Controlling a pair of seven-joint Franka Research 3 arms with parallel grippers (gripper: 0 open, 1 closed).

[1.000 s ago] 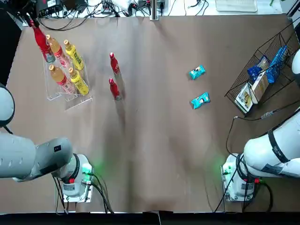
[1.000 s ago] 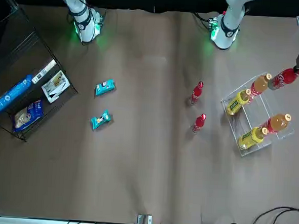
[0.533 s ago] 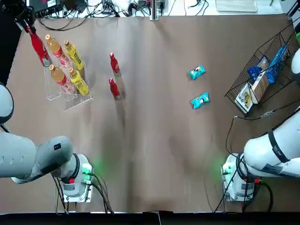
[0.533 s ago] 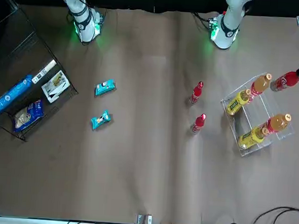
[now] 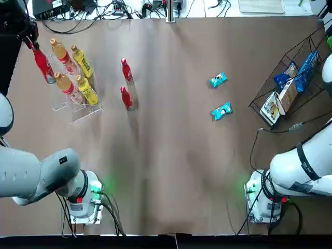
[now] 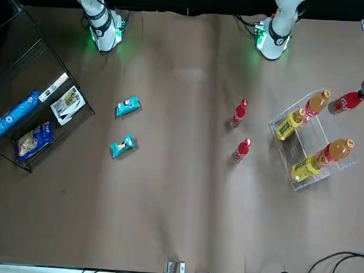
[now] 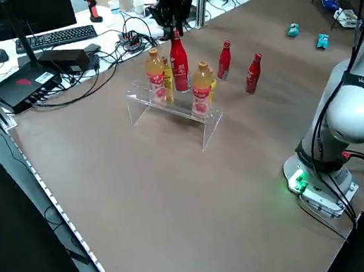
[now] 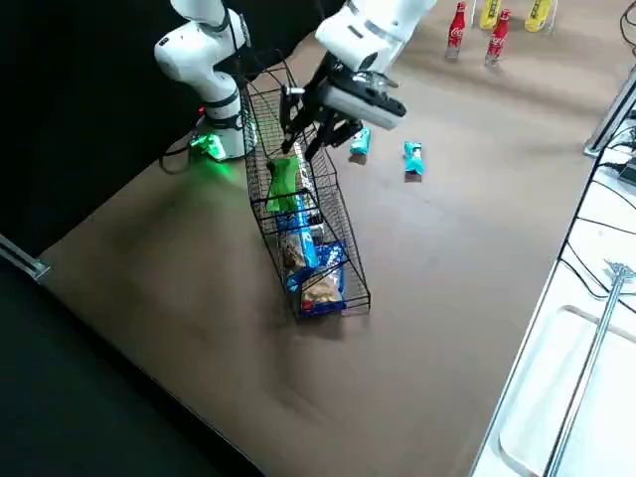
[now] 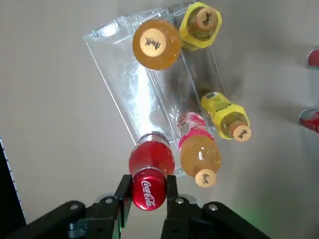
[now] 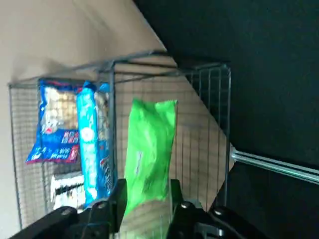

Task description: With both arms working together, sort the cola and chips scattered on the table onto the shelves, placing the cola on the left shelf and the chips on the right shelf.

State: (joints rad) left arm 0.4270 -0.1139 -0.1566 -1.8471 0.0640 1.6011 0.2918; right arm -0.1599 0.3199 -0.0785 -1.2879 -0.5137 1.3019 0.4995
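Observation:
My left gripper [image 9: 148,186] is shut on the neck of a red cola bottle [image 5: 42,63], which hangs upright at the outer left end of the clear left shelf [image 5: 73,107]. In the left side view this cola [image 7: 179,61] sits level with the shelf's bottles. Two more cola bottles [image 5: 126,70] [image 5: 126,97] stand on the table right of the shelf. Over the black wire right shelf [image 8: 329,241], my right gripper [image 10: 147,191] is part open above a green chips packet [image 10: 150,152]. Two cyan chips packets [image 5: 218,79] [image 5: 222,110] lie mid-table.
Several orange and yellow bottles [image 5: 83,65] fill the clear shelf. Dark blue bags [image 8: 303,234] and a box [image 5: 287,95] lie in the wire shelf. Cables [image 5: 119,9] run along the table's far edge. Both arm bases [image 5: 83,199] [image 5: 264,202] sit at the near edge.
My left gripper has carried the cola bottle toward the near side, from the shelf's far left corner to beside its left end. The packets and standing bottles have not moved.

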